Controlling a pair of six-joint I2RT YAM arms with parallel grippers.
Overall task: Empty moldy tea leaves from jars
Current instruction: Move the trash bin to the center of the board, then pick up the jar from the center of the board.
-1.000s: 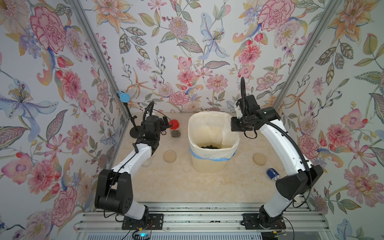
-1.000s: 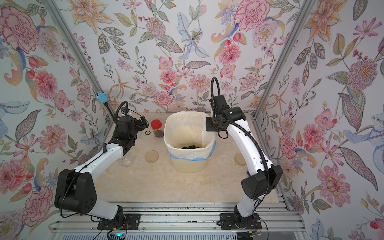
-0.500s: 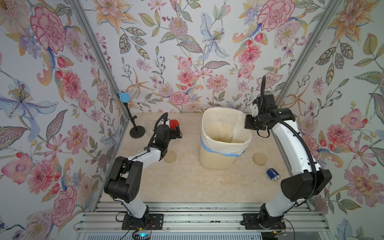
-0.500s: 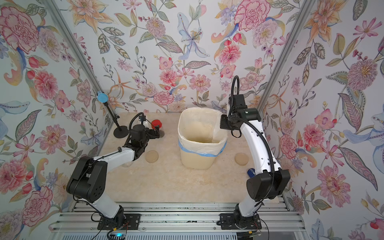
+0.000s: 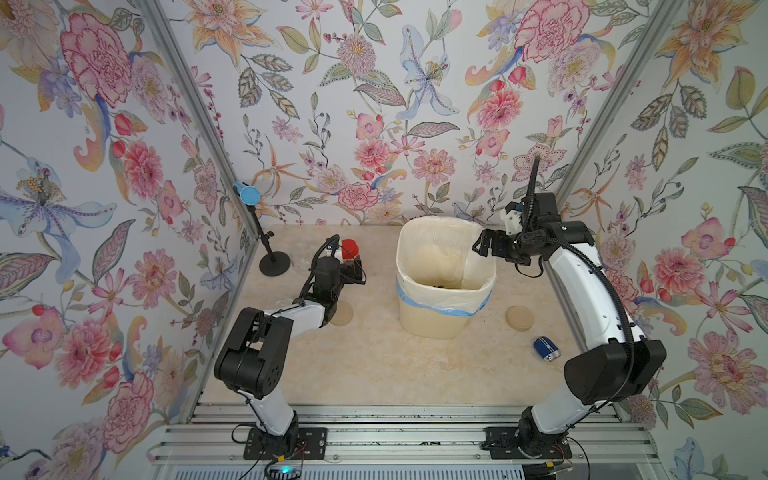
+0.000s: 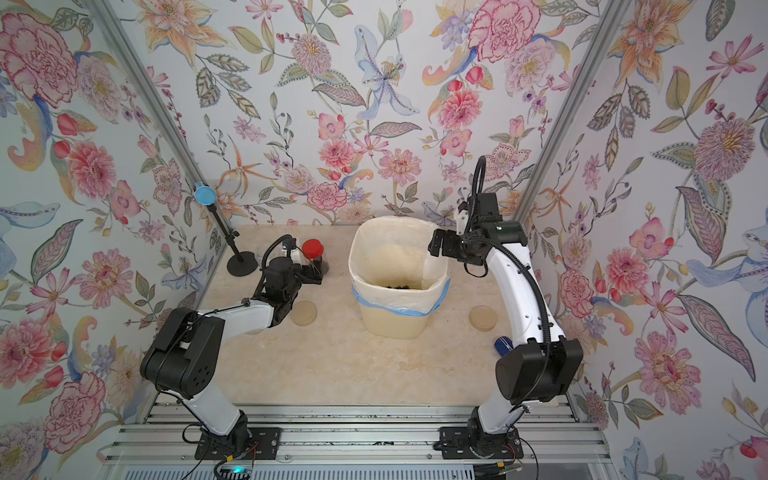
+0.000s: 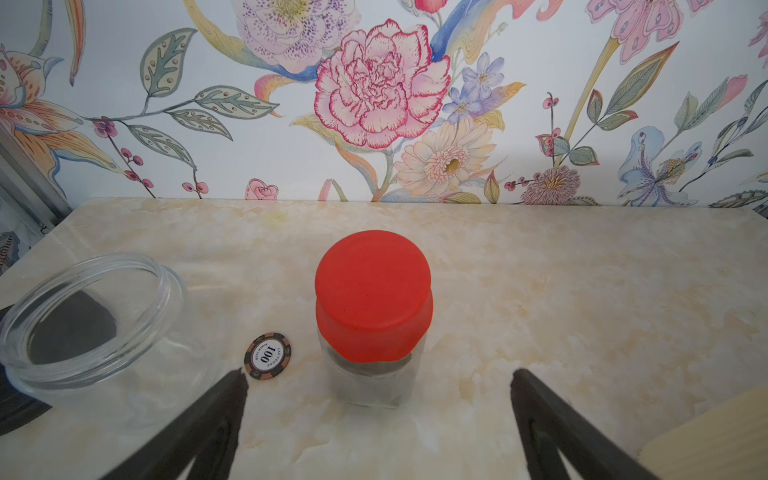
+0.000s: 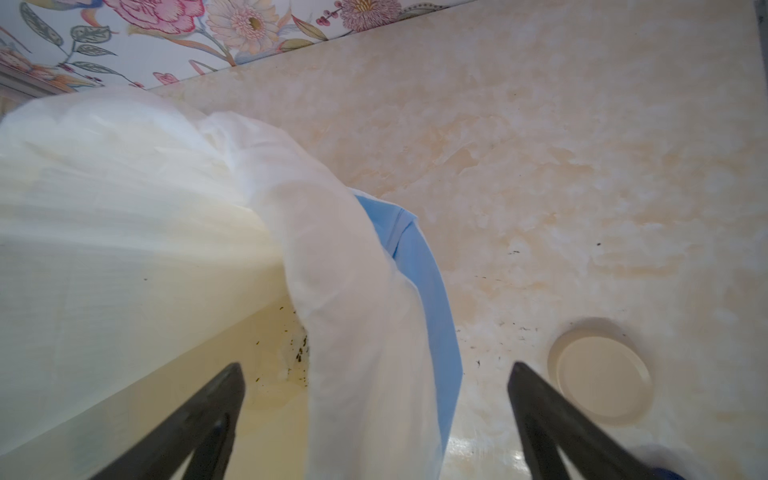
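Observation:
The red-capped jar [image 7: 374, 316] stands upright on the marble top, just beyond my open left gripper [image 7: 378, 378], which touches nothing; dark matter shows through the glass below the cap. Both top views show this jar [image 5: 350, 249] [image 6: 312, 248] left of the bin. A squat clear jar [image 7: 83, 324] stands beside it, lidless and empty. My right gripper [image 8: 376, 370] is open astride the bin's white liner rim, one finger inside and one outside. Tea leaves [image 5: 440, 286] [image 6: 397, 286] lie dark in the bin's bottom.
The cream ribbed bin [image 5: 436, 320] [image 6: 395, 320] stands mid-table. Two beige lids [image 5: 343, 312] [image 5: 519, 318] lie flat either side of it. A blue object [image 5: 546, 348] lies front right, a poker chip [image 7: 268, 356] near the jars, a black stand [image 5: 274, 264] back left.
The bin slid to the right with my right gripper on its rim; that gripper has now opened and let go. My left arm swung in towards the red-capped jar.

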